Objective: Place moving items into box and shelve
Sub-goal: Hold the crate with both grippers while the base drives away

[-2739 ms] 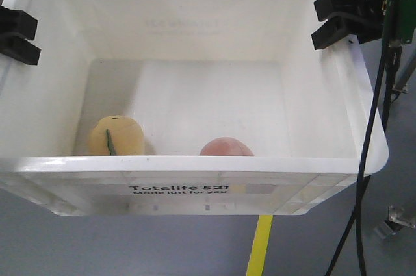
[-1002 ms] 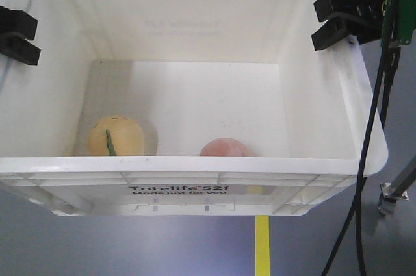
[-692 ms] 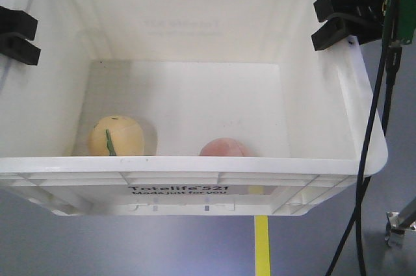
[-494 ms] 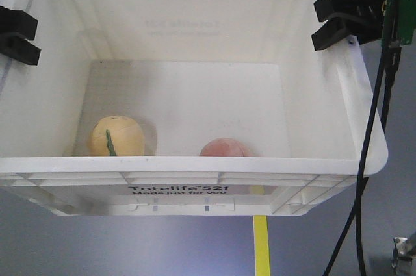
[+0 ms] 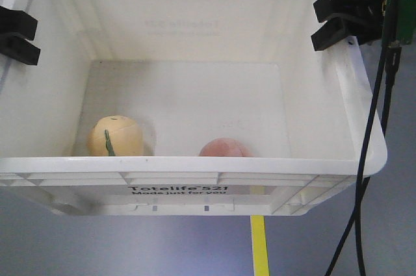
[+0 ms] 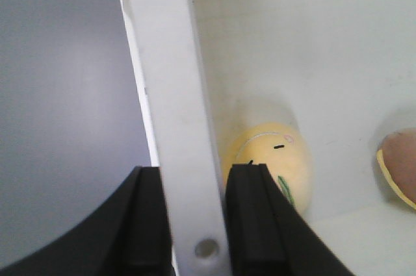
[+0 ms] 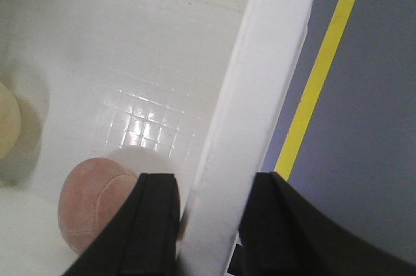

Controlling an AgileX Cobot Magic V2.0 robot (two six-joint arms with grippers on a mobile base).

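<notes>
The white box (image 5: 208, 182), printed "Totelife 521", hangs above the floor between my two grippers. My left gripper (image 5: 19, 34) is shut on its left rim (image 6: 175, 94), and the right gripper (image 5: 325, 19) is shut on the right rim (image 7: 260, 94). Both moving items lie on the box floor by the near wall. The pale yellow toy (image 5: 116, 137) with a green stripe is at the left, just inside my left gripper (image 6: 195, 175). The pink toy (image 5: 225, 148) sits at the middle, half hidden by the wall, near my right gripper (image 7: 211, 182).
Grey floor lies under the box, with a yellow tape line (image 5: 259, 247) running toward me. Black cables (image 5: 372, 133) hang down along the box's right side below a green circuit board (image 5: 407, 10).
The box and both toys keep their places between the grippers. The floor beneath slides: the yellow line shifts slightly and a metal bracket at the lower right has left the view.
</notes>
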